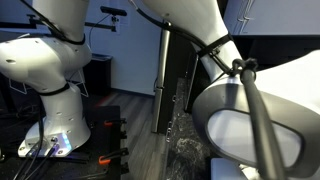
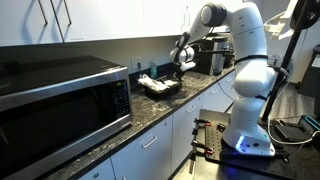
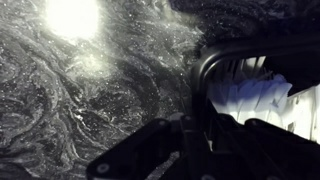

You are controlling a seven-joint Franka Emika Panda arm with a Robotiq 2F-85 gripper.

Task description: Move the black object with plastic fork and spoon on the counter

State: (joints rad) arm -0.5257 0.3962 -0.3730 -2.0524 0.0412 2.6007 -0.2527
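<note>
The black tray [image 2: 160, 88] lies on the dark speckled counter [image 2: 150, 115], beyond the microwave, with a heap of white plastic cutlery [image 2: 155, 80] in it. In the wrist view the tray's rim [image 3: 213, 55] curves down at the right and runs in between my dark fingers, with the pale cutlery [image 3: 250, 95] inside it. My gripper [image 3: 203, 140] sits at the tray's far end wall with its fingers close together on that wall; it also shows in an exterior view [image 2: 182, 64]. In an exterior view filled by the arm, the tray is hidden.
A steel microwave [image 2: 60, 95] stands on the counter to one side of the tray. Bare speckled counter [image 3: 90, 90] with a bright light reflection [image 3: 72, 15] lies beside the tray. A dark appliance [image 2: 208, 60] stands behind the gripper. A robot base [image 1: 55, 120] stands on a black plate on a stand.
</note>
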